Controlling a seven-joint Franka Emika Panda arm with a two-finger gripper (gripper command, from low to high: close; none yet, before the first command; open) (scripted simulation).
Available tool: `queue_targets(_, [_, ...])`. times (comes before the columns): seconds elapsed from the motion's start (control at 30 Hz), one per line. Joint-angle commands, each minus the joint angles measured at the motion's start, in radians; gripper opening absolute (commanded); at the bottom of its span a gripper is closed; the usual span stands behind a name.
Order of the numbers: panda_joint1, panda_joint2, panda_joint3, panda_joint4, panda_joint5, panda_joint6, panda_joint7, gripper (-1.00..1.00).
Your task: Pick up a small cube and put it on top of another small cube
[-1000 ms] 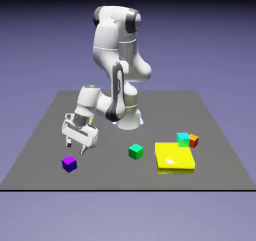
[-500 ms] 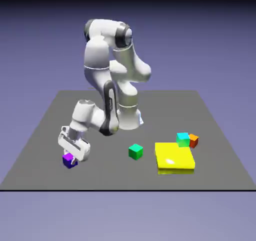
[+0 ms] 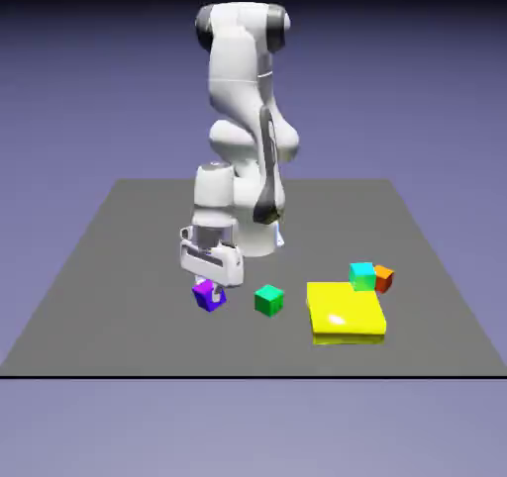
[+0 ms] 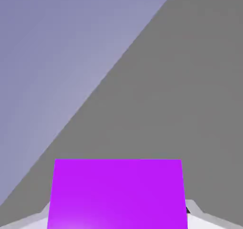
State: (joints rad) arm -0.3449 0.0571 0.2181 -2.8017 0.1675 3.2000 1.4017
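Note:
My gripper point(image 3: 208, 291) is shut on the small purple cube point(image 3: 207, 296), which hangs tilted just above the grey table point(image 3: 119, 247). In the hand view the purple cube point(image 4: 116, 194) fills the bottom middle between the grey fingertips point(image 4: 192, 209), which peek out at its lower corners. A green cube point(image 3: 268, 300) of about the same size rests on the table a short way toward the exterior view's right of the held cube.
A flat yellow block point(image 3: 345, 312) lies right of the green cube. On its back right corner stands a teal cube point(image 3: 362, 276), and an orange cube point(image 3: 383, 278) stands behind the teal one. The robot's base point(image 3: 259, 236) stands behind my gripper.
My gripper dropped onto the purple cube at the table's left, shut on it, then lifted it and carried it toward the exterior view's right, close to the green cube.

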Motion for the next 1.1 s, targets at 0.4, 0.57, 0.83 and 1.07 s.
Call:
queue_targets(0.4, [-0.104,-0.261,0.409,-0.105,-0.149,-0.235,0.565,-1.0])
queue_targets(0.57, [-0.14,-0.361,0.567,-0.146,-0.207,-0.324,0.782,-1.0])
queue_targets(0.83, [-0.195,-0.516,0.81,-0.208,-0.296,-0.463,1.118,-1.0])
queue_targets(1.07, [-0.412,-0.507,1.011,-0.2,-0.308,-0.38,1.135,-1.0])
